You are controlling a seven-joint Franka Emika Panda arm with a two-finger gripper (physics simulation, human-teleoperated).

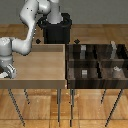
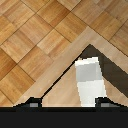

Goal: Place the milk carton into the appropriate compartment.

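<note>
The milk carton (image 2: 89,82) is a pale grey-white box at the corner of the light wooden tray table (image 1: 40,62), at the exterior view's left front. My gripper (image 2: 69,104) hangs right over it. The fingertips (image 2: 32,105) stand wider apart than the carton, which sits close to one of them, so the gripper is open. In the exterior view the gripper (image 1: 6,74) is at the table's left edge, and the carton shows only as a small white patch under the hand. The dark compartment box (image 1: 95,61) stands at the exterior view's right, far from the gripper.
The compartment box holds small grey things: a cube (image 1: 84,73), a bottle-like shape (image 1: 116,70) and others in the back cells. The robot's black base (image 1: 56,30) stands behind the tray table. Both tables rest on thin legs above a parquet floor (image 2: 35,35).
</note>
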